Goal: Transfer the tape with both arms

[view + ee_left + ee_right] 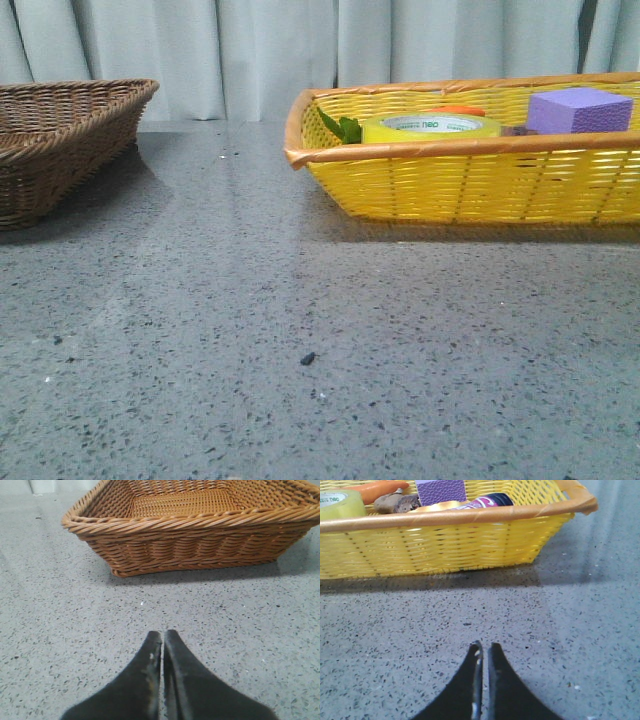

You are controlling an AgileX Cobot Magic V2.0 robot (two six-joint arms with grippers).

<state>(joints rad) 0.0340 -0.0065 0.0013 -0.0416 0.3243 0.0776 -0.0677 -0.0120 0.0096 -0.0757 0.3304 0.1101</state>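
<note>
Tape [432, 127] sat flat in the yellow basket [470, 185], far right of the table [300, 330]. Glossy yellow roll, white core w/ green print facing up; only the top edge cleared the rim in front view. In right wrist view just a corner of the roll [339, 502] showed at the frame edge.

Basket was yellow plastic weave, rectangular, sloped walls, smooth tan-orange rim band. Same basket held a purple foam block [578, 108] w/ dimpled faces, just right of the tape, an orange carrot [377, 491] behind it w/ green leaves [341, 127] to the left, a brownish lumpy item [397, 503] (couldn't ID), and a dark-capped bottle w/ purple label [485, 502] lying on its side. Near wall + rim blocked the lower part of everything inside.

Brown wicker basket [60, 140] at far left, twisted rope rim, nothing visible inside in left wrist view.

Table was grey speckled stone-look, slightly reflective.

Left gripper [163, 636]: dark blunt fingers pressed together, holding nothing, low over table, facing the wicker basket. Right gripper [484, 647]: fingers together, only a hairline gap, holding nothing, near the yellow basket's wall. Neither arm seen in front view.
</note>
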